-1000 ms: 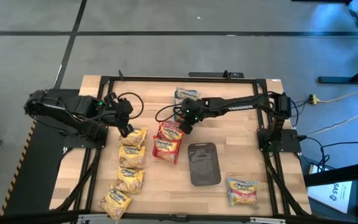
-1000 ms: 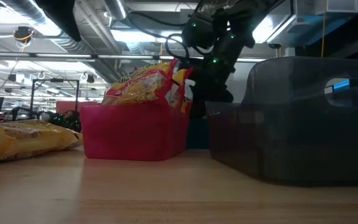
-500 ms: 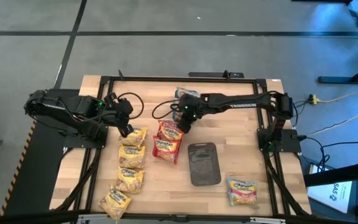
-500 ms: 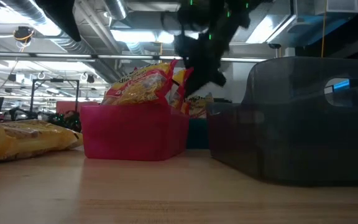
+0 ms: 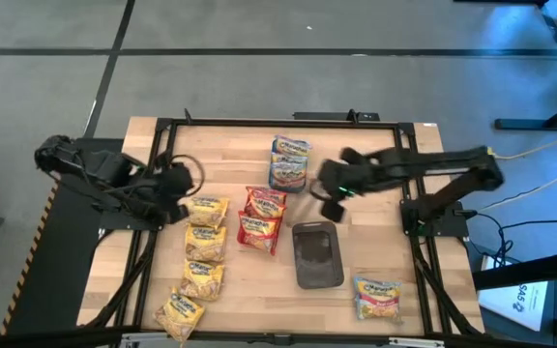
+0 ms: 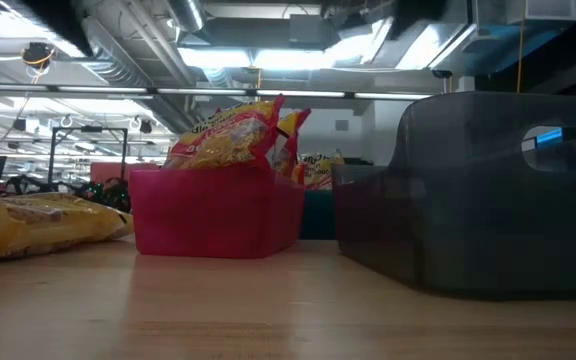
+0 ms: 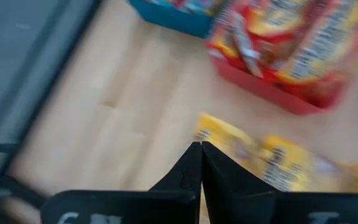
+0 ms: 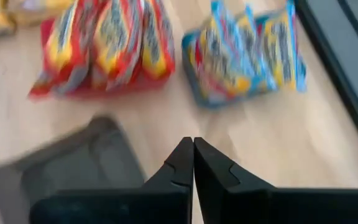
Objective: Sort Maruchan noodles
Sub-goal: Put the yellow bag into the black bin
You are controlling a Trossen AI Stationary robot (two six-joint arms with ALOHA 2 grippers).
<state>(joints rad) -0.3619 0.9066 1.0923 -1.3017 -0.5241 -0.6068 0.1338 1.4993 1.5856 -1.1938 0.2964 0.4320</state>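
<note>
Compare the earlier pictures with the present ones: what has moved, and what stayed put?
The right pincer pulled back from the blue packets towards its own side, shut and empty. The left pincer drew back slightly from the yellow packets. Packets and grey tray are unmoved.

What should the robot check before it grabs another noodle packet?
1. Right end effector empty: ok, shut on nothing, above the table between the blue packets and the grey tray.
2. Left end effector empty: ok, shut, beside the top yellow packet.
3. Fingers open for a grab: not ok, both shut.
4. Red packets in their pink tray: ok.
5. Loose blue-and-pink packet sorted: not ok, it lies alone near the table's front right corner.
6. Grey tray free: ok, nothing in it.
</note>
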